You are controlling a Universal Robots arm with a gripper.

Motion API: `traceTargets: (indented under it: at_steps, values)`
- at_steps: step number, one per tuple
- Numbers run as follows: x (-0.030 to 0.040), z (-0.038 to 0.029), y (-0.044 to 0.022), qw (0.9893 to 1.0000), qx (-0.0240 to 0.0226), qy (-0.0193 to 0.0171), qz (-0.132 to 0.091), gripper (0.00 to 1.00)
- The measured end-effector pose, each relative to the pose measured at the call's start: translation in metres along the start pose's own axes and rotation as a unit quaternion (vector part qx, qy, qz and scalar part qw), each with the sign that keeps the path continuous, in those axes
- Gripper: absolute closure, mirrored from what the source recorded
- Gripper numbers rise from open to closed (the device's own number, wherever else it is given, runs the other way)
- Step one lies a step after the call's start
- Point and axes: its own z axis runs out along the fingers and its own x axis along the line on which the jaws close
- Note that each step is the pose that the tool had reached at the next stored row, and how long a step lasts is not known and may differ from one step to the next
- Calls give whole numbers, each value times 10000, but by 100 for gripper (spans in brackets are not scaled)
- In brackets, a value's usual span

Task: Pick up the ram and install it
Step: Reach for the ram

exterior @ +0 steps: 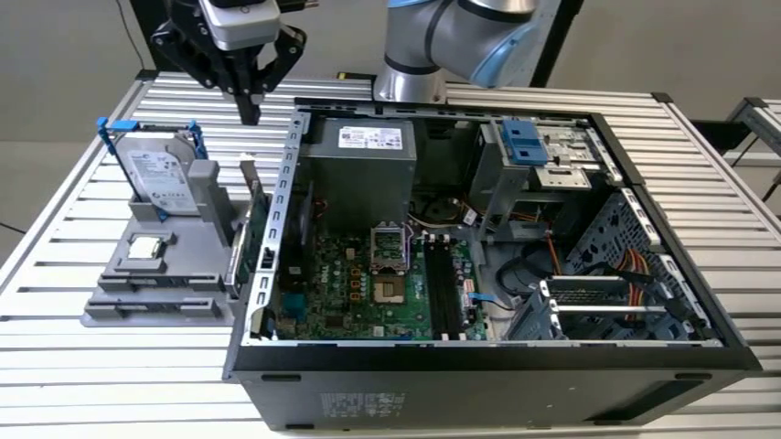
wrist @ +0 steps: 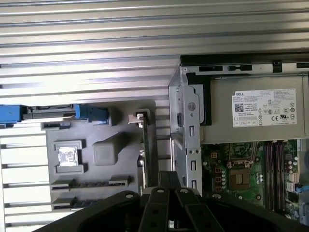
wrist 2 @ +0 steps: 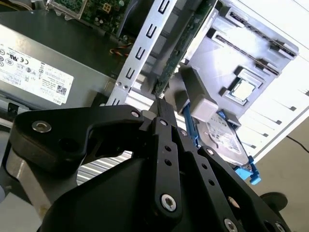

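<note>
The gripper (wrist: pixel 169 178), fingers pressed together and empty, hangs over the upright expansion card. The ram stands on edge in the grey holder (wrist: pixel 123 159), its long axis at right angles to the computer case (wrist: pixel 188 121) wall. The exterior view shows a gap between gripper and ram, above the tabletop (exterior: pixel 73 366).

This looks like a robotics lab or test cell set up for machine assembly trials. A jointed industrial robot arm (exterior: pixel 422 55) with a black gripper (exterior: pixel 251 117) rises from a bench (exterior: pixel 123 384) of ribbed aluminium slats. On the bench lies an opened desktop computer case (exterior: pixel 488 389), its boards and cables laid bare. Beside the case a grey moulded fixture (exterior: pixel 153 306) holds loose parts in fitted slots, among them a hard drive (exterior: pixel 159 174) stood on edge. A second slatted bench (exterior: pixel 763 114) stands at the exterior view's right
</note>
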Motion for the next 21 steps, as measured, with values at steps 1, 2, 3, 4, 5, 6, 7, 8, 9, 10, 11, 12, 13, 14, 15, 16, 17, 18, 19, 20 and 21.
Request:
traceTargets:
  at_steps: [1, 2, 3, 4, 5, 6, 7, 8, 9, 10, 11, 12, 13, 14, 15, 16, 17, 18, 19, 20, 21]
  values:
    - [11, 0, -1, 10000, 0, 0, 0, 100]
    - [20, 0, -1, 10000, 0, 0, 0, 100]
    - [30, -1, -2, 10000, 0, 0, 0, 100]
    - [39, -1, -3, 10000, 0, 0, 0, 100]
    - [48, -1, -3, 10000, 0, 0, 0, 100]
    - [57, -1, -4, 10000, 0, 0, 0, 100]
    - [66, -1, -5, 10000, 0, 0, 0, 100]
    - [76, -1, -5, 10000, 0, 0, 0, 100]
    - [85, -2, -6, 10000, 0, 0, 0, 100]
    - [94, -2, -7, 10000, 0, 0, 0, 100]
    - [105, -2, -7, 10000, 0, 0, 0, 100]
    - [115, -2, -8, 10000, 0, 0, 0, 100]
    - [125, -3, -9, 10000, 0, 0, 0, 100]
    - [135, -3, -10, 10000, 0, 0, 0, 100]
    - [144, -3, -10, 10000, 0, 0, 0, 100]
    - [154, -3, -11, 10000, 0, 0, 0, 100]
    - [164, -3, -12, 10000, 0, 0, 0, 100]
    - [173, -4, -12, 10000, 0, 0, 0, 100]
    - [183, -4, -13, 10000, 0, 0, 0, 100]
    - [192, -4, -14, 10000, 0, 0, 0, 100]
    - [201, -4, -14, 10000, 0, 0, 0, 100]
